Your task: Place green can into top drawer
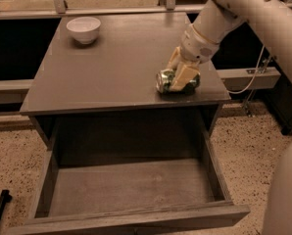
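Observation:
The green can lies on its side near the front right of the grey table top. My gripper reaches down from the upper right, its cream fingers on both sides of the can, closed around it. The can rests on the table. The top drawer is pulled wide open below the table front, its plain grey bottom bare.
A white bowl stands at the back left of the table. My arm's large white body fills the right edge of the view. A rail runs behind the table. Speckled floor lies on both sides.

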Motion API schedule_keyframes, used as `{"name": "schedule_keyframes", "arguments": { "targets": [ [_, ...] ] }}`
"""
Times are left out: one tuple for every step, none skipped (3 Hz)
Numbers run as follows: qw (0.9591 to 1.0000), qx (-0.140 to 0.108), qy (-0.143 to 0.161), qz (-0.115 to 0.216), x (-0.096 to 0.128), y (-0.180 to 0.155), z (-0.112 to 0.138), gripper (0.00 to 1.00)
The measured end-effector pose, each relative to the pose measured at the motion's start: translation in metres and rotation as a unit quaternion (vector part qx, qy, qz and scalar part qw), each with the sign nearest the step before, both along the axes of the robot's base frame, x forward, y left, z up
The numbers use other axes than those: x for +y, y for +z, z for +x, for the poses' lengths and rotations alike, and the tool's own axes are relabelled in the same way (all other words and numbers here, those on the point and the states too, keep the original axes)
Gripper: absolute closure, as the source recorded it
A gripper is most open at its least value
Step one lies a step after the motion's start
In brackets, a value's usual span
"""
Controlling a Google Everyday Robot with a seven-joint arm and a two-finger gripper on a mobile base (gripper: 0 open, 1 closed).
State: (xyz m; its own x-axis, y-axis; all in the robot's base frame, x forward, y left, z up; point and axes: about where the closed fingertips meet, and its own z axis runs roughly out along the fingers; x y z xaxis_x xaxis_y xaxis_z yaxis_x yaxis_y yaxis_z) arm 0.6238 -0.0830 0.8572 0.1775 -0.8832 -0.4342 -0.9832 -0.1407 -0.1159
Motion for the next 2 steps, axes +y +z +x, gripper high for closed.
{"name": "schedule_keyframes", "arguments": {
  "targets": [
    [0.9993, -0.021, -0.029, 0.013, -0.018, 0.025, -0.050, 1.00],
    [0.9936, -0.081, -0.071, 0.034, -0.019, 0.068, -0.107, 1.00]
  ]
}}
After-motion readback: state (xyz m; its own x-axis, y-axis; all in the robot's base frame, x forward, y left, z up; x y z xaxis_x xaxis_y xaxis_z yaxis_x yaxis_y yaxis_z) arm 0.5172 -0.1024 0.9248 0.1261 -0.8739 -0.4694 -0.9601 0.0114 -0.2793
